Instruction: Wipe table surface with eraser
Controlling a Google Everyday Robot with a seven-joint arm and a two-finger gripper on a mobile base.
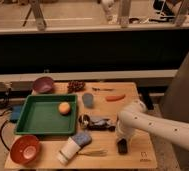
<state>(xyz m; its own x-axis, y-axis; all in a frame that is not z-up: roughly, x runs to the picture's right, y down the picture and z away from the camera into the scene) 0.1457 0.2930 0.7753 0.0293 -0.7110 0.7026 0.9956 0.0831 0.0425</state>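
Camera view shows the gripper (122, 142) low over the front right of the table surface (138, 107), right at the eraser (122, 146). To wipe well, press the eraser flat and drag it across bare wood, clear of the fork (92, 152) and cup (68, 149). Whether the jaws pinch the eraser, I cannot tell.

Dim, warm light, seemingly from above; soft blur throughout, the pincer (122, 145) lost in shadow beneath the arm.

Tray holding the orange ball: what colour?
Green tray, camera view; gripper sits right of it.
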